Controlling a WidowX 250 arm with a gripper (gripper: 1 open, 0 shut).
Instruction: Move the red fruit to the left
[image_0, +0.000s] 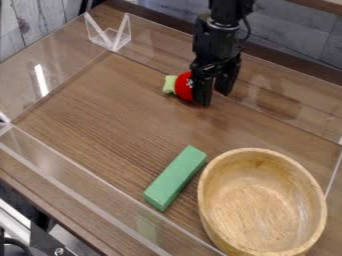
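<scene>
The red fruit is a small round red toy with a light green leafy top pointing left. It lies on the wooden table at the upper middle. My black gripper comes down from above, and its left finger stands at the fruit's right side and hides some of it. The jaws look open.
A flat green rectangular block lies at the lower middle. A wooden bowl stands at the lower right. Clear acrylic walls border the table at the back left and along the front.
</scene>
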